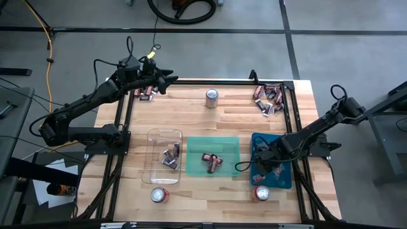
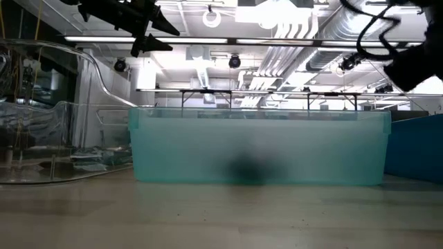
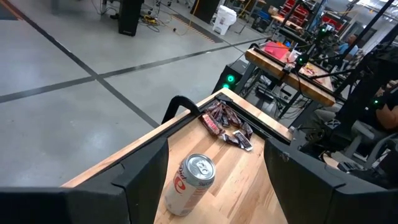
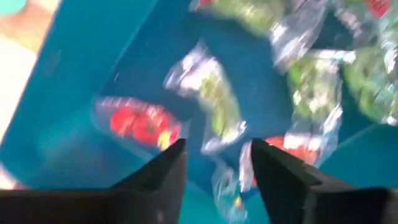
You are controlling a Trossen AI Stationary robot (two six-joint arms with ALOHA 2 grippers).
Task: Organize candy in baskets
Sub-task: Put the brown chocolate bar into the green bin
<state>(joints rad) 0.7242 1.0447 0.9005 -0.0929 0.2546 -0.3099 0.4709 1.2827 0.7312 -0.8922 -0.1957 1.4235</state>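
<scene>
**Sorting sweets across three trays**

Wooden tabletop [image 1: 222, 121] is carrying three trays in a row: the clear basket [image 1: 164, 156] holding dark sweets, the green basket [image 1: 213, 156] holding maroon ones [image 1: 212, 161], and the teal basket [image 1: 271, 159] holding green and pink candy [image 4: 214, 102]. The right gripper [image 4: 214, 165] is hanging low over the teal basket, jaws apart with nothing between them, apparently mid-release. The left gripper [image 1: 170, 81] is hovering at the far left corner beside a loose candy pile [image 1: 147, 93], jaws apart and empty, facing a can [image 3: 191, 183] and the far right candy pile [image 3: 227, 123]. To do this well, each arm should probably be lifting clear before travelling, and picking one wrapper at a time.
</scene>
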